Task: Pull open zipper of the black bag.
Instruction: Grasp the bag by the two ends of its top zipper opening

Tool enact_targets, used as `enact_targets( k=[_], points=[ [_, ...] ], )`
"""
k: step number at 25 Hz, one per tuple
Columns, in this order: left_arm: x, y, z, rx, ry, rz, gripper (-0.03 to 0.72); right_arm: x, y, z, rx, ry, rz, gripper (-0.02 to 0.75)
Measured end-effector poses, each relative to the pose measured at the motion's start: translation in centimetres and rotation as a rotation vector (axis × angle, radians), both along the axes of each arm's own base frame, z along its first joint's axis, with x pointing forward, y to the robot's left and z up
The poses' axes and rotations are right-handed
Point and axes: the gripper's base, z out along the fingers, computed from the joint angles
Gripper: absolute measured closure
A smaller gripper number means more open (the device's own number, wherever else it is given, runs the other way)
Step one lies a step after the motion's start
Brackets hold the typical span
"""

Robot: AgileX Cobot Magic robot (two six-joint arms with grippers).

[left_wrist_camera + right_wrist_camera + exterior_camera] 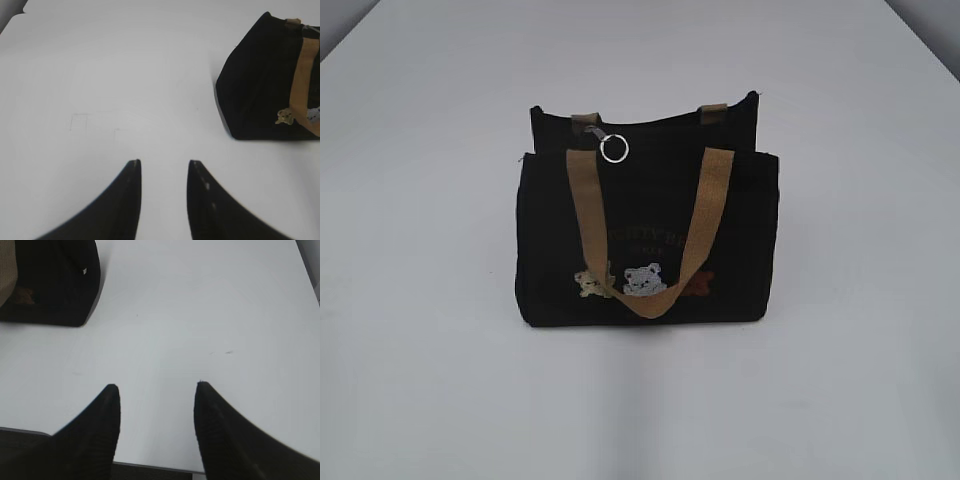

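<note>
A small black bag [647,235] stands upright near the middle of a white table [420,380], its tan front handle [650,230] drooping in a loop over the three little bear patches [645,281] on its face. The zipper [650,124] runs along the top edge, and its round silver ring [614,149] hangs down at the left end, at about 11 o'clock from the bag's center.

Neither arm shows in the exterior view. In the left wrist view, the left gripper [164,165] hovers over bare tabletop with its two dark fingers [122,200] a narrow gap apart and nothing between them. The bag sits at about 2 o'clock from those fingertips, well apart from them, its end panel and one bear patch facing the camera.

In the right wrist view, the right gripper [157,387] stands wider open, also empty, above the table's near edge. From its fingertips [107,415] the bag lies at roughly 10 o'clock, well apart, with only a lower corner and a sliver of tan strap showing. The zipper and ring cannot be made out in either wrist view.
</note>
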Motion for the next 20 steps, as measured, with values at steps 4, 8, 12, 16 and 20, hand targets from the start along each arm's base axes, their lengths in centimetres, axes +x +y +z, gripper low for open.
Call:
enact_targets(
  k=[4, 8, 12, 16, 20],
  points=[
    [0.00, 0.00, 0.00, 0.000, 0.000, 0.000, 0.450, 0.00, 0.00, 0.00, 0.000, 0.000, 0.000, 0.358],
    [0.00, 0.00, 0.00, 0.000, 0.000, 0.000, 0.452, 0.00, 0.00, 0.00, 0.000, 0.000, 0.000, 0.358],
    [0.00, 0.00, 0.00, 0.000, 0.000, 0.000, 0.452, 0.00, 0.00, 0.00, 0.000, 0.000, 0.000, 0.358],
    [0.00, 0.00, 0.00, 0.000, 0.000, 0.000, 0.452, 0.00, 0.00, 0.00, 0.000, 0.000, 0.000, 0.358],
    [0.16, -0.43, 0.45, -0.030, -0.017, -0.037, 0.452, 0.00, 0.00, 0.00, 0.000, 0.000, 0.000, 0.358]
  ],
)
